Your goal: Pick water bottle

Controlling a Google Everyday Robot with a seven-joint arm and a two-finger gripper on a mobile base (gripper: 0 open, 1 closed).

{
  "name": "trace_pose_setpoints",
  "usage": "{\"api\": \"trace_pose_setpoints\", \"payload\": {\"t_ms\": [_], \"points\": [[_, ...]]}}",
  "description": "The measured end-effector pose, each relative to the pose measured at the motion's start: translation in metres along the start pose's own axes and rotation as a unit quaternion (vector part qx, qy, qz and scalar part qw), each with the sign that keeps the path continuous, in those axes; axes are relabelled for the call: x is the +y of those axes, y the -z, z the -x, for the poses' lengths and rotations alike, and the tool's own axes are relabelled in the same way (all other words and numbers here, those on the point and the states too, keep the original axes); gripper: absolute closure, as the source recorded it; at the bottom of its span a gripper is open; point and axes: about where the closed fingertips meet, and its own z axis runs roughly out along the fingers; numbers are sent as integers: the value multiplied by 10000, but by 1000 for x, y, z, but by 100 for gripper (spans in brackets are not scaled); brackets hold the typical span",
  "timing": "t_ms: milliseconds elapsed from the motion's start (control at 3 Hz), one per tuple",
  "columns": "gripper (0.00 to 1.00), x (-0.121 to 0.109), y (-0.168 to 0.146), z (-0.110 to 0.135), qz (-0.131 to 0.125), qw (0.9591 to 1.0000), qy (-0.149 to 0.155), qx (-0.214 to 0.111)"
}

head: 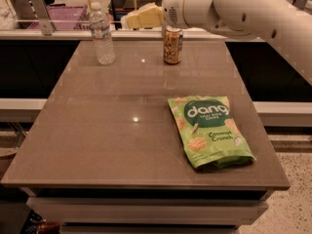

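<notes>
Standing upright near the desk's (97,145) far left edge, the small clear ribbed plastic water bottle (102,35) with a white cap is seen. The pale yellow hand (130,19) is held above the far edge, between the water bottle and the gold-brown patterned drink can (172,45), apart from both; how wide it stands cannot be told. A green snack bag (209,130) is laid near the right front edge, and bare grey-brown surface is seen across the middle and left.

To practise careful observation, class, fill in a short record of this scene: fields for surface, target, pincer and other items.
surface: brown table
target: water bottle, upright, far left corner, not held
pincer: pincer, raised over the far edge, between bottle and can, touching neither
other items: drink can, upright, far middle; green chip bag, lying flat, near right
</notes>
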Motion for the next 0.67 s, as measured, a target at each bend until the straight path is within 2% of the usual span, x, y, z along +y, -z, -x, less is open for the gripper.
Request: {"api": "trace_pose_setpoints", "payload": {"t_ms": [333, 667], "points": [[0, 7, -26, 1, -102, 9999, 54, 95], [0, 16, -50, -3, -384, 9990, 101, 227]]}}
